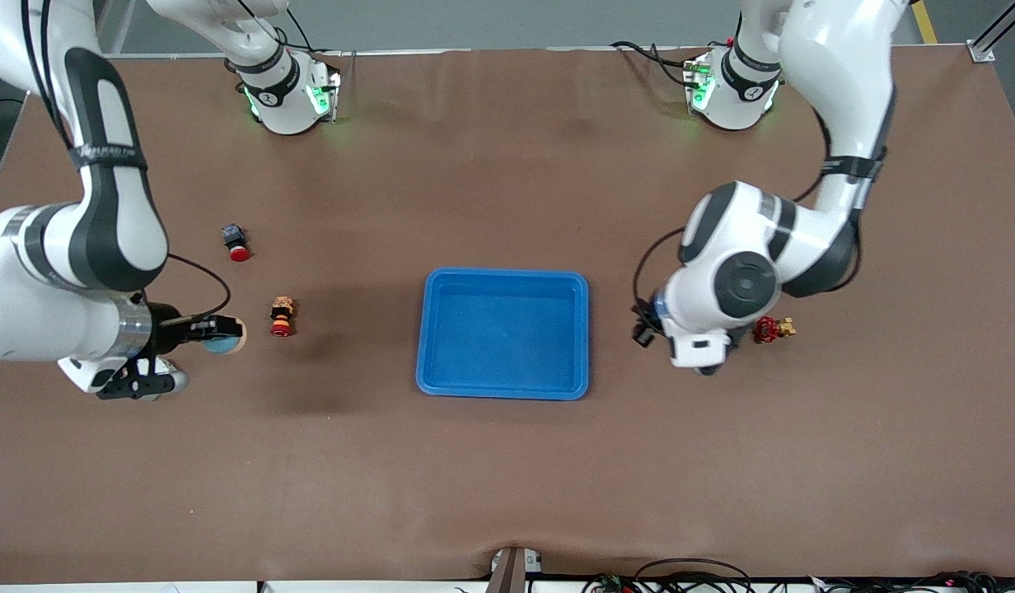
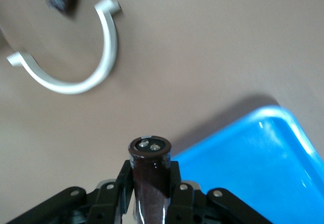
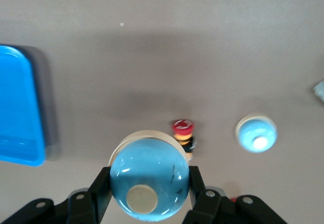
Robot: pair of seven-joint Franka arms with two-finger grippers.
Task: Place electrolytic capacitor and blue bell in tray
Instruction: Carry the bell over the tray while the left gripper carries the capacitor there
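L gripper (image 2: 151, 179) clamped on capacitor (image 2: 150, 169) mid-body, just off tray (image 1: 505, 333) rim, rigid, light, slick can; R gripper (image 3: 149, 183) pinching bell (image 3: 149, 177) across its dome over bare table, well apart from tray: smooth, prob. slippery.

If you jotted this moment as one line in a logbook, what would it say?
left gripper: shut on capacitor, beside tray | right gripper: shut on blue bell | tray: holds nothing
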